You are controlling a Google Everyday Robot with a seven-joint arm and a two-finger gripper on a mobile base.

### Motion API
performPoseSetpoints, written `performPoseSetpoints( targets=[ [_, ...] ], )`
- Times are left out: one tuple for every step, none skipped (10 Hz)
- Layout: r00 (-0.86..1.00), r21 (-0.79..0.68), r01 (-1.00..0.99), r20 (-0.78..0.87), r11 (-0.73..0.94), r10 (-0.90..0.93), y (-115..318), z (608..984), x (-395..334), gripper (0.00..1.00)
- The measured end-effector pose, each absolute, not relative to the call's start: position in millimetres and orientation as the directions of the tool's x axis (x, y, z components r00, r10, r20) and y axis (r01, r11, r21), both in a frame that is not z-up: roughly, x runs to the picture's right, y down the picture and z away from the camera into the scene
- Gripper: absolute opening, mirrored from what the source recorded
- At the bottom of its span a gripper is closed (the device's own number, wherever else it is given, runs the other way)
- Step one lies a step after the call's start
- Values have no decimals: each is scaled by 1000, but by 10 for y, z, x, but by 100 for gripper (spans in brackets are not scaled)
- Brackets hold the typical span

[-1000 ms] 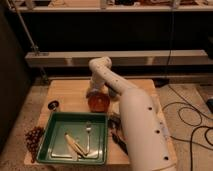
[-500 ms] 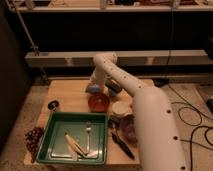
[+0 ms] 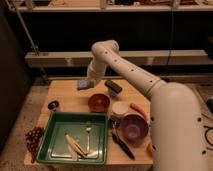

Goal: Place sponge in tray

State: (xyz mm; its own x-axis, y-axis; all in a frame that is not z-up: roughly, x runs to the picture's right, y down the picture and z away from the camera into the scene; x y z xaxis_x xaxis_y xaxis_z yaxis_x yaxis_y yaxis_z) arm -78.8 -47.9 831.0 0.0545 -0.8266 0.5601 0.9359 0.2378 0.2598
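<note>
Just above the far edge of the wooden table (image 3: 65,97), a little left of the frame's centre, the gripper (image 3: 89,82) hangs from the end of the white arm (image 3: 131,75) with its fingers closed on the sponge (image 3: 83,84) — a small bluish block held clear of the tabletop, its left end sticking out past the fingers. Right of it, on the far side of the table, lies a dark rectangular object (image 3: 113,87). Nearer the middle of the frame sits an orange-brown bowl (image 3: 99,102), and just to its lower right a small white cup (image 3: 120,109) with a carrot (image 3: 138,109) beside that. Lower right again there is a purple bowl (image 3: 132,127), with a dark-handled utensil (image 3: 121,144) lying on the wood in front of it. The green tray (image 3: 57,150) fills the lower left — well apart from the sponge — and holds a fork (image 3: 88,137) and a pale, long object (image 3: 75,145) I can't identify. At the tray's upper left corner stands a small dark cup-like thing (image 3: 53,105); a bunch of dark grapes (image 3: 33,138) rests at the table's left edge.
</note>
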Motion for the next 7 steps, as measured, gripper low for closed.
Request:
performPoseSetpoints(
  targets=[
    [27, 264, 940, 573, 215, -819, -362, 8164, -860, 0],
    [9, 260, 945, 585, 198, -811, -207, 8066, -885, 0],
    [-7, 257, 949, 596, 182, -803, -28, 7991, -911, 0],
    [-30, 254, 954, 615, 162, -788, 270, 7888, -933, 0],
    [-42, 254, 955, 627, 153, -778, 441, 7826, -936, 0],
    [-58, 255, 956, 646, 143, -761, 705, 7727, -920, 0],
    [-73, 265, 954, 661, 142, -747, 966, 7601, -870, 0]
  ],
)
